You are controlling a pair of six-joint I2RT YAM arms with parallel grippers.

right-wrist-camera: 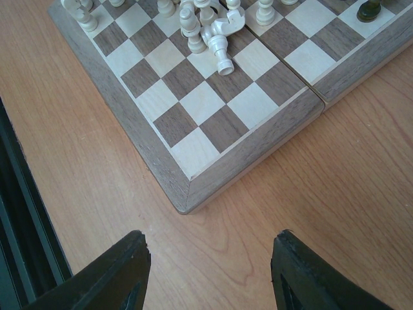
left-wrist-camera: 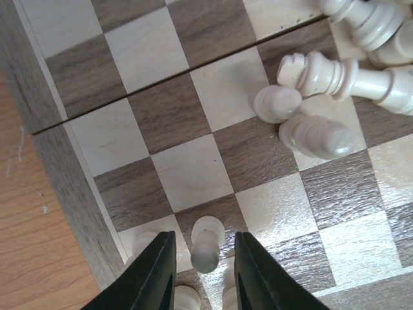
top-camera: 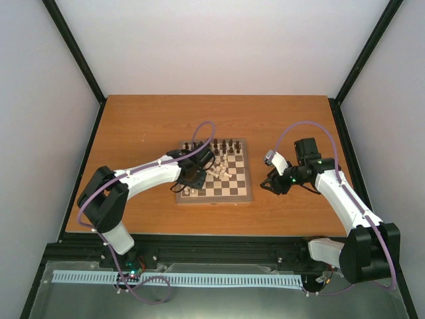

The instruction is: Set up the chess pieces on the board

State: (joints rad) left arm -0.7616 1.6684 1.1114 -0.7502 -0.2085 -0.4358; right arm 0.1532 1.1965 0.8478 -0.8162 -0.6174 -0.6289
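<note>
The chessboard (top-camera: 216, 198) lies mid-table. Dark pieces (top-camera: 216, 144) stand along its far edge. Several cream pieces (top-camera: 222, 170) lie in a heap near its middle. My left gripper (top-camera: 192, 181) is over the board's near left part. In the left wrist view it (left-wrist-camera: 203, 271) is open, its fingers either side of an upright cream pawn (left-wrist-camera: 207, 243) with a gap on both sides. Other cream pawns stand just beside it. Toppled cream pieces (left-wrist-camera: 335, 77) lie further on. My right gripper (top-camera: 272, 185) is open and empty over bare table beside the board's right corner (right-wrist-camera: 184, 194).
In the right wrist view the cream heap (right-wrist-camera: 206, 29) and one dark piece (right-wrist-camera: 369, 10) show on the board (right-wrist-camera: 213, 110). A black frame rail (right-wrist-camera: 19, 213) runs along the table's edge. Grey walls enclose the table.
</note>
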